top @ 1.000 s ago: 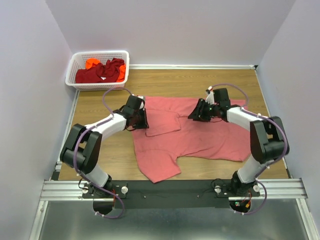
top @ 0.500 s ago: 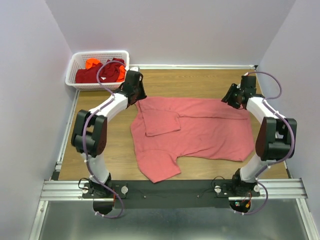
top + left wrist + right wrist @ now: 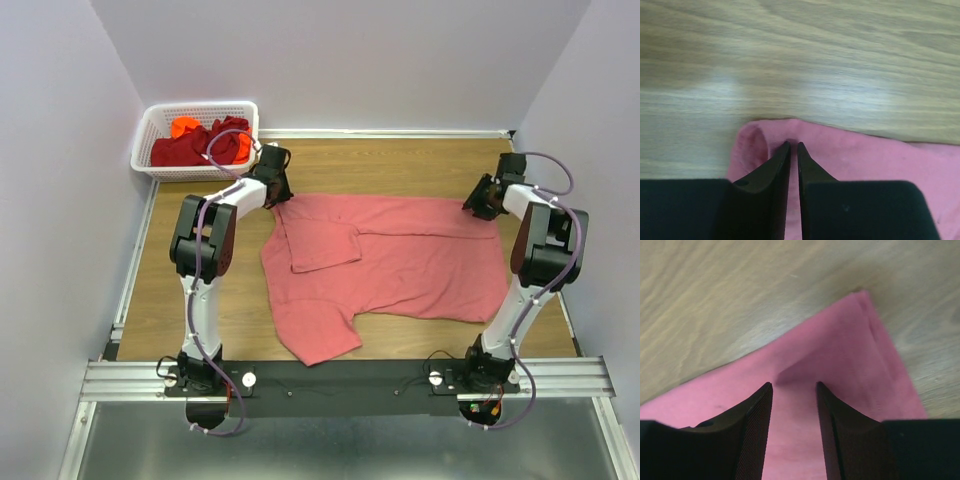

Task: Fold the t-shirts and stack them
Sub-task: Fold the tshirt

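At far left, a white plastic lattice basket (image 3: 200, 104) with a crumpled dark red cloth t-shirt (image 3: 190, 148) and a bright orange cloth t-shirt (image 3: 184, 127). Next, left gripper (image 3: 793, 145) clenched on the far-left corner of the large salmon-pink cloth t-shirt (image 3: 400, 260) — spread flat on the wooden table (image 3: 380, 165). At its far-right corner, right gripper (image 3: 794, 385) released — fingers apart, astride a crease.

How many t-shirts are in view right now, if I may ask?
3: a salmon-pink shirt on the table; a dark red shirt and an orange shirt in the white basket, where more may hide.
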